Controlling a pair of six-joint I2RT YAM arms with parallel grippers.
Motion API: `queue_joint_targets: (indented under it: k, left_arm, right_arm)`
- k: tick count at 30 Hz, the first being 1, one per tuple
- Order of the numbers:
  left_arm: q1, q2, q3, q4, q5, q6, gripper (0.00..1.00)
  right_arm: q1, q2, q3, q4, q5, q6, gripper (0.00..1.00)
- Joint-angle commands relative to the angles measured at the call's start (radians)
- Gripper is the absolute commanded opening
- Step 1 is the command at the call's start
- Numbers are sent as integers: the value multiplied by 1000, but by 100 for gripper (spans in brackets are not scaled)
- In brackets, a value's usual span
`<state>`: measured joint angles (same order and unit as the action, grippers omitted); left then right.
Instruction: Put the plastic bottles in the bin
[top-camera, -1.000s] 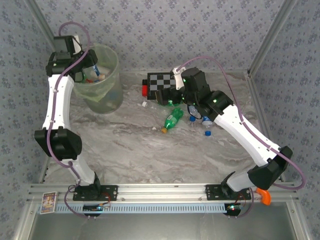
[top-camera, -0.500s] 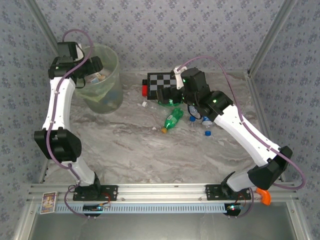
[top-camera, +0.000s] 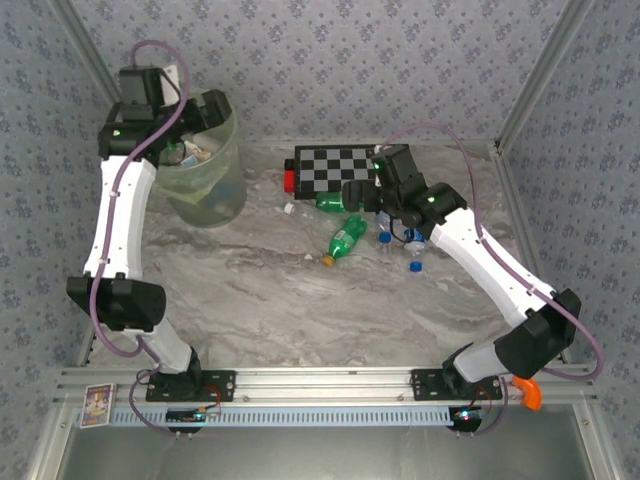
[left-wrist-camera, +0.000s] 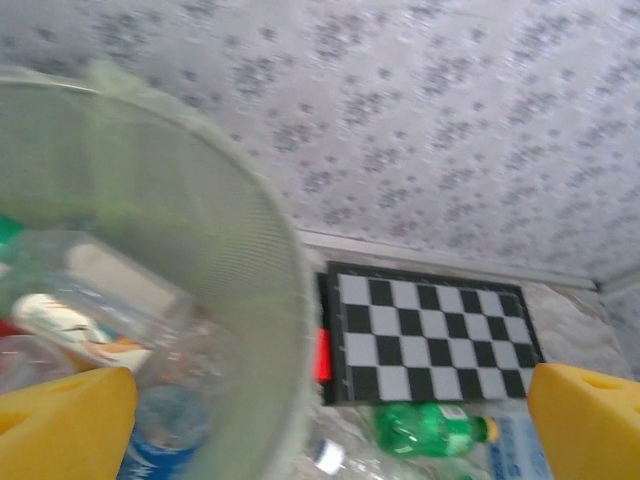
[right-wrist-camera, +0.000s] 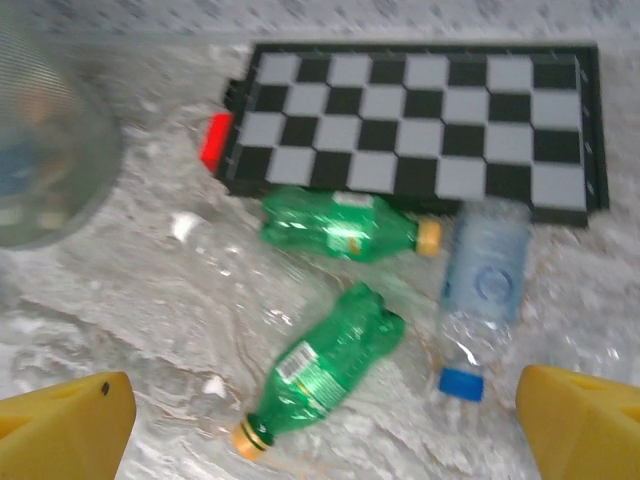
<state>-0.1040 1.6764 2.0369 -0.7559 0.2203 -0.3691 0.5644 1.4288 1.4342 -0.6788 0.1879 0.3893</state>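
Several small plastic bottles (left-wrist-camera: 90, 310) are seen inside the round translucent pale-green bin (top-camera: 215, 195). Two green bottles (right-wrist-camera: 318, 365), a clear white-capped bottle and two clear blue-capped bottles (right-wrist-camera: 483, 285) are left on the marbled worktop (top-camera: 300, 300). The left end effector (left-wrist-camera: 320, 420) and the right end effector (right-wrist-camera: 320, 425) are spread apart, empty.

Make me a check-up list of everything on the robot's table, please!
Surface: grey marbled table, bottles lying at its far middle.
Job's things: bin at the far left, bottles in the bin; on the table, a green bottle by the board, a second green bottle, a clear white-capped bottle and two clear blue-capped bottles.
Clutter: checkerboard, red block at its left edge, small card on the near rail.
Grippers: left gripper open, empty, over the bin; right gripper open, empty, above the bottles.
Cables: purple cables looped along both arms.
Surroundings: patterned walls, metal frame.
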Motion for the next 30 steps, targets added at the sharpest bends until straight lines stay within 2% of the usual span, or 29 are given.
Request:
queue_joint_targets:
  k: [1,7,11,15,18,23,26,30]
  left_arm:
    - [-81,-47,-30,27,24,-18,100]
    - [-194,-65,-120,52,8,-59,100]
    - [-244,-81,-196,66,-2,-85,100]
    - [-261,-98,-246,44,-2,-100,100]
    - [-261,-132,-281,35,-11,-104,100]
    - [-261,-177,-294,-27,-47,-81,100]
    - [-261,-199,-293,-72,-64,-72,100]
    - [-260,-237,-307,-103,-90,-65,100]
  right_arm:
    - [-46,-20,-61,-59,-3,92,99]
    - [-85,-27,-177,-39,-25,205,92]
    - [-27,-7,-233,21,-10,278,92]
    - [40,50,-291,72,7,350,92]
    - [95,112,-288,74,69,405,93]
    - [156,233,-283,163,89,483,92]
    - [185,314,-250,180,99,500,92]
    - [198,411,-155,118,117,539,90]
